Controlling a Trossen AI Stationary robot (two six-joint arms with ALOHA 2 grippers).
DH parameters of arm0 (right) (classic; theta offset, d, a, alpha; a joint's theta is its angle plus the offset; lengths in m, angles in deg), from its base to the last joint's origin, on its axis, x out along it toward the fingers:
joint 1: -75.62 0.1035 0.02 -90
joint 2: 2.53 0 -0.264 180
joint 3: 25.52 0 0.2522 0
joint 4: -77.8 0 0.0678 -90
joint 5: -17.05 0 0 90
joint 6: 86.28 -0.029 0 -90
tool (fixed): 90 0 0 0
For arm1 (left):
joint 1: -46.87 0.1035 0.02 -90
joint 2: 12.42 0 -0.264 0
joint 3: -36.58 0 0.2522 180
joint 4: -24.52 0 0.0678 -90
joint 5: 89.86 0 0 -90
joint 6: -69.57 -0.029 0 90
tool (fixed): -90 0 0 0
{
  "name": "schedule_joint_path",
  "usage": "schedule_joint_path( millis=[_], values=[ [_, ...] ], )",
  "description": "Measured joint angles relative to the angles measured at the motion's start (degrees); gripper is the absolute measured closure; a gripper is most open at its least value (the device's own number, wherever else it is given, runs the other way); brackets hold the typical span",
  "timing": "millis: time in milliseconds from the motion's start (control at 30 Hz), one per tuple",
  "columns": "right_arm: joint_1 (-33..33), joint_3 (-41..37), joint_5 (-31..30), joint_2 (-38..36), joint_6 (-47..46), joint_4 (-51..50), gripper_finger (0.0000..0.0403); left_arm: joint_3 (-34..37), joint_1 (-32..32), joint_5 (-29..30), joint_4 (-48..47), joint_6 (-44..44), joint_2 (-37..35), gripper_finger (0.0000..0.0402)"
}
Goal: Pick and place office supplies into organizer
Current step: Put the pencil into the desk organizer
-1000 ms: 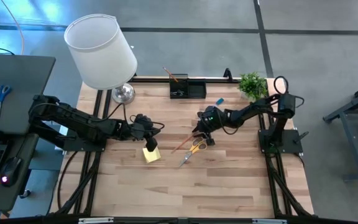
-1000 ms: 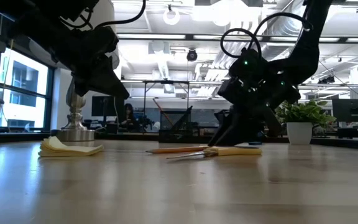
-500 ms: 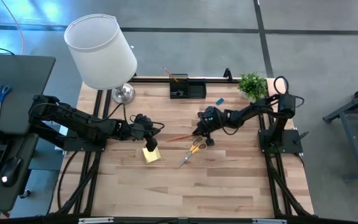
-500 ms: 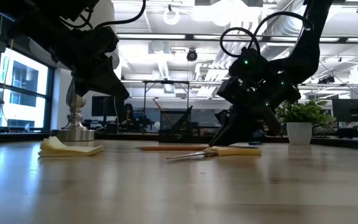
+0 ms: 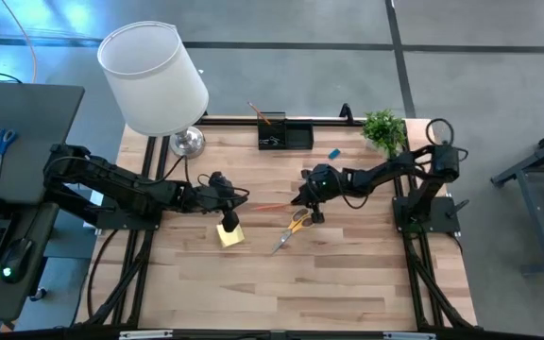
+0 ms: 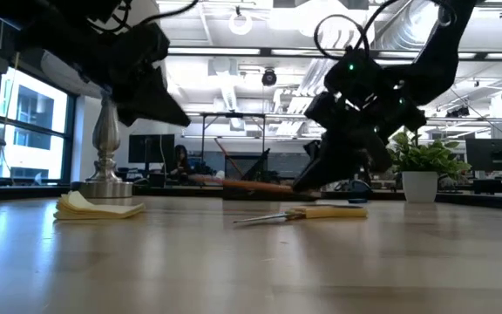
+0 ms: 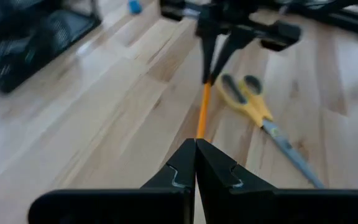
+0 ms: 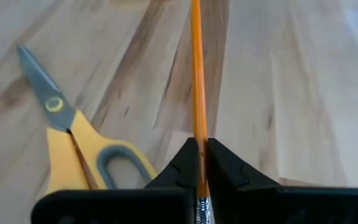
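My right gripper (image 5: 299,201) is shut on a thin orange pencil (image 5: 274,205) near the table's middle, and the pencil is off the wood in the low view (image 6: 242,183). Yellow-handled scissors (image 5: 296,227) lie flat just nearside of it. My left gripper (image 5: 241,195) hangs shut and empty above a yellow sticky-note pad (image 5: 230,234), facing the right gripper. The black organizer (image 5: 284,137) stands at the far edge, with a small blue eraser (image 5: 333,153) to its right. My right gripper pinches the pencil between its two fingers near the end with the metal band (image 8: 200,186). The fingers (image 8: 219,168) come slanting down from the table's right and lie roughly along the pencil. The pencil sticks out toward the table's left, nearly level, lifted clear.
A lamp with a white shade (image 5: 154,76) stands at the far left corner and a small green plant (image 5: 383,127) at the far right. The near third of the wooden table (image 5: 300,283) holds nothing in view.
My right gripper has taken hold of the pencil and risen a little. The pencil's free end first swung along the table toward the far edge, out of its slant beside the scissors. Now the whole pencil is lifted clear, pointing left. The scissors have stayed put.
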State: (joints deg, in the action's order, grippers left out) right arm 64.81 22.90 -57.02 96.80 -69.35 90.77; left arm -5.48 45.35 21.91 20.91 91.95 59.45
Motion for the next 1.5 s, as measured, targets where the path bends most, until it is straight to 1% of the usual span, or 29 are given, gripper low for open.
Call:
schedule_joint_path(
  millis=[167, 300, 400, 500, 567, 633, 733, 800, 867, 967, 1067, 1200, 1300, 1400, 1500],
  values=[
    [0.0, 0.0, 0.2, -4.8, -0.2, -2.7, 0.0401, -0.2, 0.0, -1.8, 4.7, -5.5, 0.0, 0.0401],
    [0.0, 0.1, -1.0, -8.3, -0.5, -8.0, 0.0402, -1.8, 0.0, -3.9, 5.2, -8.8, 0.0, 0.0401],
    [-0.4, 0.1, -2.4, -9.0, -3.9, -11.0, 0.0399, -3.4, 0.0, -6.4, 5.0, -14.7, 0.0, 0.0401],
    [-0.8, 0.1, -1.9, -9.0, -7.7, -11.6, 0.0399, -6.0, 0.0, -10.1, 2.1, -21.9, 0.0, 0.0401],
    [-0.8, 0.1, -1.9, -9.0, -8.7, -11.8, 0.0399, -8.3, -0.1, -9.7, -2.4, -25.5, 0.6, 0.0396],
    [-0.8, 0.5, -1.8, -9.0, -9.6, -12.7, 0.0399, -10.9, -0.1, -7.4, -8.8, -28.0, 1.5, 0.0379],
    [-0.5, 1.2, -1.4, -9.0, -8.2, -15.3, 0.0400, -14.3, 0.0, -4.0, -15.9, -29.7, 3.9, 0.0330],
    [-0.1, 0.8, -1.5, -9.0, -8.1, -15.9, 0.0401, -15.1, 0.0, -4.0, -16.8, -29.6, 5.4, 0.0290],
    [0.5, -0.1, -1.7, -9.0, -8.3, -15.8, 0.0401, -15.3, 0.0, -5.3, -15.5, -29.0, 6.9, 0.0252],
    [1.4, -2.4, -3.1, -9.0, -5.6, -16.6, 0.0402, -15.3, -0.1, -6.1, -13.7, -27.7, 9.4, 0.0205],
    [1.4, -5.2, -5.1, -9.0, -3.6, -12.0, 0.0403, -15.3, 0.0, -5.8, -11.9, -27.2, 11.2, 0.0177],
    [1.4, -8.1, -5.1, -9.0, -2.1, -2.4, 0.0392, -15.2, 0.0, -5.7, -9.9, -27.1, 12.7, 0.0166],
    [1.4, -9.7, -5.5, -9.0, -1.1, 2.5, 0.0371, -15.3, 0.0, -5.2, -9.5, -27.1, 12.8, 0.0165],
    [0.7, -12.3, -6.9, -9.0, -0.1, 5.4, 0.0345, -15.2, 0.0, -1.8, -9.3, -27.1, 12.8, 0.0165],
    [-0.5, -16.4, -6.9, -9.0, -2.2, 13.4, 0.0323, -15.2, 0.0, -0.9, -8.2, -27.1, 12.8, 0.0165]
  ],
)
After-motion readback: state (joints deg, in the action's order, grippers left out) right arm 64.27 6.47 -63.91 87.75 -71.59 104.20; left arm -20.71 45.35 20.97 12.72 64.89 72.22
